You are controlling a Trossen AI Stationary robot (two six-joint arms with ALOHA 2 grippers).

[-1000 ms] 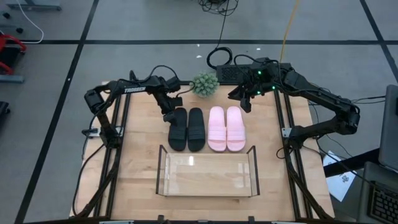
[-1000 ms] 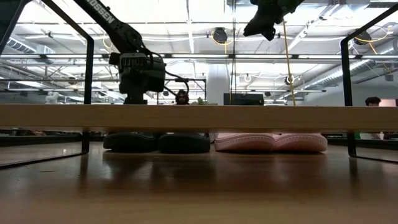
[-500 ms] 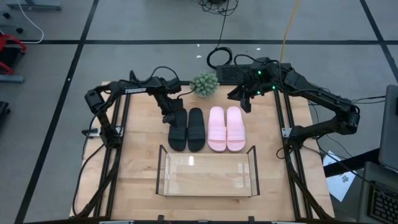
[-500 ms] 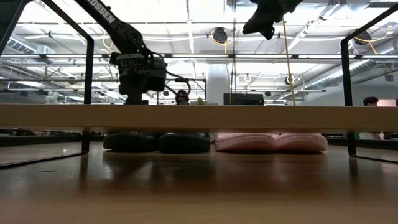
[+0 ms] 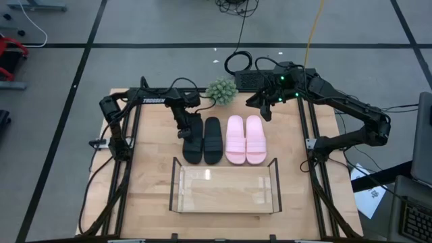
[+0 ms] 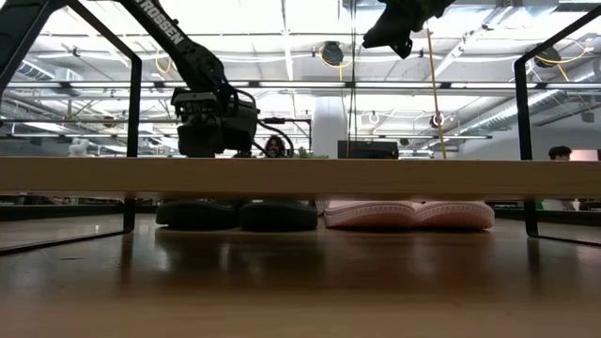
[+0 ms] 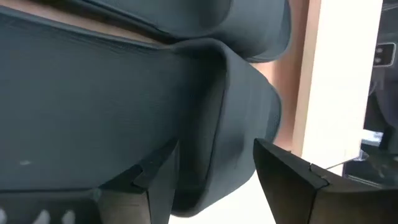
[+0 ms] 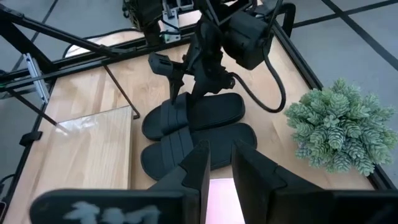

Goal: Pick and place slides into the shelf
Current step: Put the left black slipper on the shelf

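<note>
Two black slides [image 5: 192, 143] [image 5: 212, 140] and two pink slides [image 5: 237, 140] [image 5: 254, 140] lie flat, side by side, on the wooden table, toes toward the shelf [image 5: 174, 185]. The shelf, clear-panelled with a thin black frame, stands near the table's near edge. My left gripper [image 5: 184, 128] is low over the strap of the outer black slide, open, with the strap's outer side between its fingers. My right gripper [image 5: 264, 111] hangs high over the far right of the table, beyond the pink slides, its fingers [image 8: 245, 168] a narrow gap apart and holding nothing. My left gripper comes from above, pointing down, at the strap of the outer black slide. One finger [image 7: 155, 180] is over the footbed and the other [image 7: 292, 180] is outside the rim. I cannot tell whether they touch it. The slide lies flat on the table.
A small green plant [image 5: 221, 91] stands at the table's far edge, between the two arms and just beyond the slides. The black table frame's posts [image 5: 128, 135] [image 5: 312, 145] run along both sides. Bare wood lies left and right of the shelf.
My left gripper has come down a little and toward the near edge, to the strap of the outer black slide, while its arm has swung slightly. The slides have stayed where they were.
</note>
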